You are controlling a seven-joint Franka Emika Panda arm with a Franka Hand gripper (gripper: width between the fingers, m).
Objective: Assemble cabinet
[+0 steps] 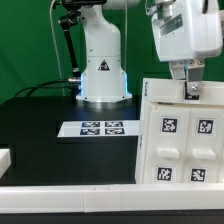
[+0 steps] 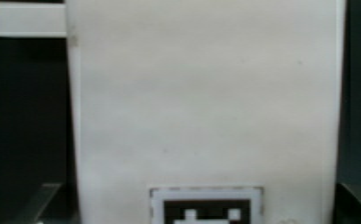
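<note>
end effector (image 1: pixel 192 91): on cabinet (image 1: pixel 180 135) top edge, closure unclear | cabinet: near right of counter (image 1: pixel 60 155) | marker board (image 1: pixel 99 128): centre

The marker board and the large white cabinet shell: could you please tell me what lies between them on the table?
Nothing: in the exterior view only bare black table separates the flat white marker board from the large white boxy plastic cabinet.

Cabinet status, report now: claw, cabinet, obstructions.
Claw down at top edge of cabinet, grip state unclear. Cabinet upright at exterior view's right, tags facing camera. Marker board flat beside it, apart. Nothing seen blocking.
</note>
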